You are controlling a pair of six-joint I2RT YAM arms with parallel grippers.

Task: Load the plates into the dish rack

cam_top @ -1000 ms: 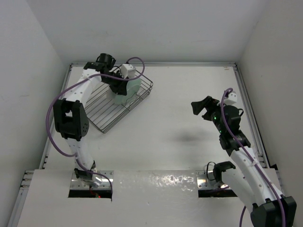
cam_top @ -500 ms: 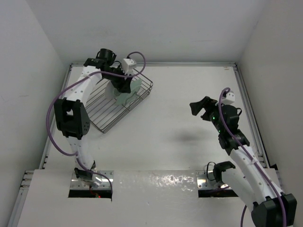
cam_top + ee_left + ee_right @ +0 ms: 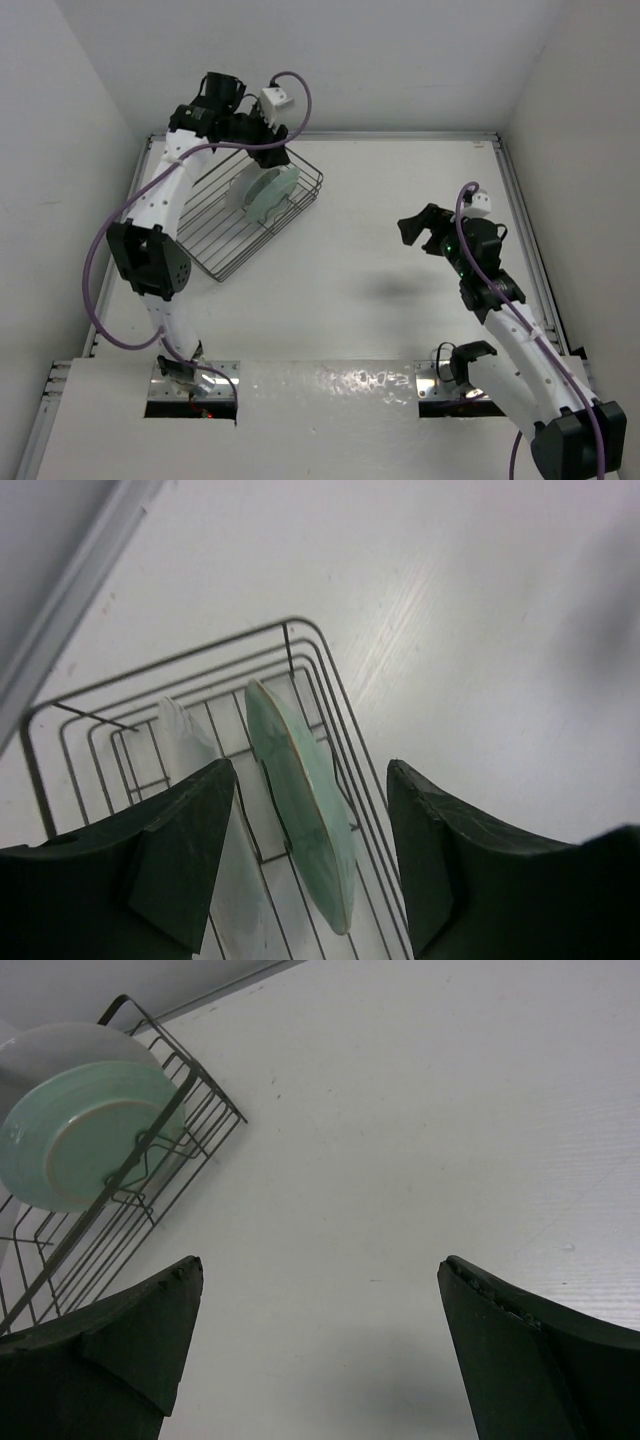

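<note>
The dish rack [image 3: 228,232] is a dark wire basket at the back left of the table. The pale mint-green plate [image 3: 268,192] stands on edge in it, held by the divider wires. It shows edge-on in the left wrist view [image 3: 300,810] and from its underside in the right wrist view [image 3: 85,1135]. The larger plate stands beside it, showing only its white underside [image 3: 185,738], [image 3: 55,1045]. My left gripper [image 3: 262,135] is open and empty above the rack's far end, clear of both plates. My right gripper [image 3: 420,228] is open and empty over the bare table at the right.
The back wall and the table's raised rim [image 3: 400,134] run close behind the rack. The left wall stands near the rack's left side. White table surface [image 3: 380,290] lies between the rack and the right arm.
My left gripper has lifted up and back, away from the mint-green plate, which stays standing in the rack. The right arm has shifted only slightly.
</note>
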